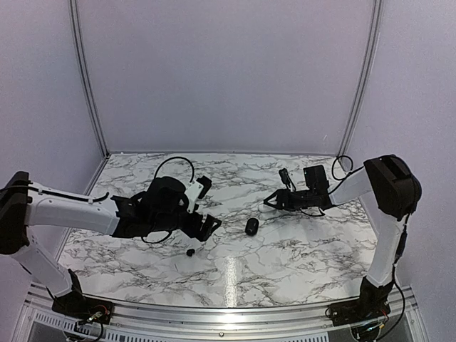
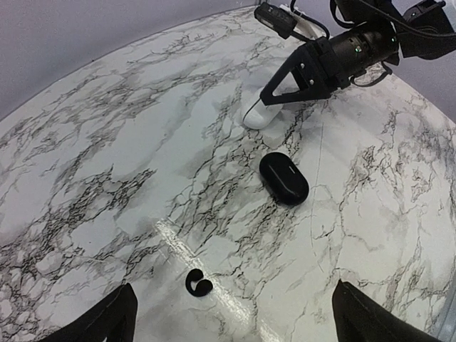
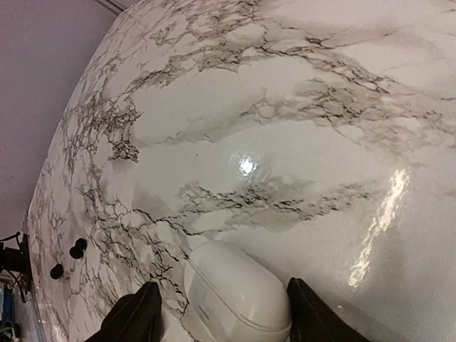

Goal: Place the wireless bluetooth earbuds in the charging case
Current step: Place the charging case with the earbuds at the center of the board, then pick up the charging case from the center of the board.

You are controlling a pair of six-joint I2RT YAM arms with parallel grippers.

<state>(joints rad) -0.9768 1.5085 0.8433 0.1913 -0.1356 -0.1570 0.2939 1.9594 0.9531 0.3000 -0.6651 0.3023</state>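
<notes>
Counts: two arms, one black charging case (image 2: 283, 178), one white rounded case (image 3: 235, 292), one black earbud piece (image 2: 199, 284) visible; the piece looks two-lobed in the left wrist view, cannot tell if that is one bud or two touching; marble table (image 1: 306, 242) under everything. Charging case lies flat on the table between the two grippers, nearer the right one, touched by neither; earbud piece lies on the bare table apart from the case, on the left arm's side, close to the left gripper (image 1: 209, 205). Left gripper spread wide, nothing between its fingers, above the table. Right gripper (image 1: 271, 201) released; its fingers stand either side of the white case, which rests on the table, with a sliver of table showing beside one finger.
</notes>
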